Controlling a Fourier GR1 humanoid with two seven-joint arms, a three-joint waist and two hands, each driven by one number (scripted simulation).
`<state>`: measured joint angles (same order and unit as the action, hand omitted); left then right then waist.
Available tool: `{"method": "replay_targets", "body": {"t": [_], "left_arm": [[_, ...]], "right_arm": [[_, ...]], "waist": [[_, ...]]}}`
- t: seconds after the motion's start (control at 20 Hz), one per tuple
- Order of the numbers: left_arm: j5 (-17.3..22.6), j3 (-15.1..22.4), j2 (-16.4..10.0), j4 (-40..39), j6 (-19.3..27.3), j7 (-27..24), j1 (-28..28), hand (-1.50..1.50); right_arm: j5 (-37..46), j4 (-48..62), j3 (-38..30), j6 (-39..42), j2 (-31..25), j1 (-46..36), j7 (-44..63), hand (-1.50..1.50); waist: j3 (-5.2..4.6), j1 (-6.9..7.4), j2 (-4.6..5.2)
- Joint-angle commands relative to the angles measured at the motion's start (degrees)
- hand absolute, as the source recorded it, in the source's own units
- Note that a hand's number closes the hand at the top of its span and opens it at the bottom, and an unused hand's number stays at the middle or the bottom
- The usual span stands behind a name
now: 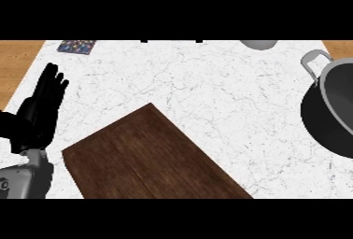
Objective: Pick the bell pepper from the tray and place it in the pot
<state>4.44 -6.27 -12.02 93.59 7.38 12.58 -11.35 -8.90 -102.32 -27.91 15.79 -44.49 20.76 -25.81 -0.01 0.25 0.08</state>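
A dark wooden tray (148, 156) lies on the white marble counter at lower centre, turned at an angle; nothing shows on it. The bell pepper is not visible anywhere. A dark pot (334, 107) with a metal rim and a handle loop stands at the right edge, partly cut off; the part of its inside that shows holds nothing. My left hand (43, 100) rests open at the left edge, fingers straight and pointing up, left of the tray and apart from it. The right hand does not show.
A small patterned object (76, 46) lies at the counter's far left corner. A grey rounded object (258, 44) peeks in at the far edge right of centre. Wooden floor (17, 60) shows beyond the counter's left and right edges.
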Motion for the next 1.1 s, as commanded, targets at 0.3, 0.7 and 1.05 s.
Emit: {"method": "replay_targets", "body": {"t": [0.3,0.7,1.05], "left_arm": [[-0.07,0.98,0.87,0.39,-0.57,-0.21,-0.57,0.00],[1.64,-2.41,-1.14,-3.94,-2.75,-1.67,-1.70,0.00],[0.22,0.11,0.42,-0.70,-1.02,1.76,-3.39,0.00]], "right_arm": [[21.51,17.23,4.31,-18.01,1.06,-14.93,-5.91,1.50],[33.13,42.69,14.08,-23.87,2.35,-36.78,-9.34,1.50],[33.43,66.15,14.62,-17.14,3.42,-45.71,-11.98,-1.50]], "waist": [[0.17,1.95,0.57],[0.06,1.27,0.29],[0.18,2.17,0.67]]}}
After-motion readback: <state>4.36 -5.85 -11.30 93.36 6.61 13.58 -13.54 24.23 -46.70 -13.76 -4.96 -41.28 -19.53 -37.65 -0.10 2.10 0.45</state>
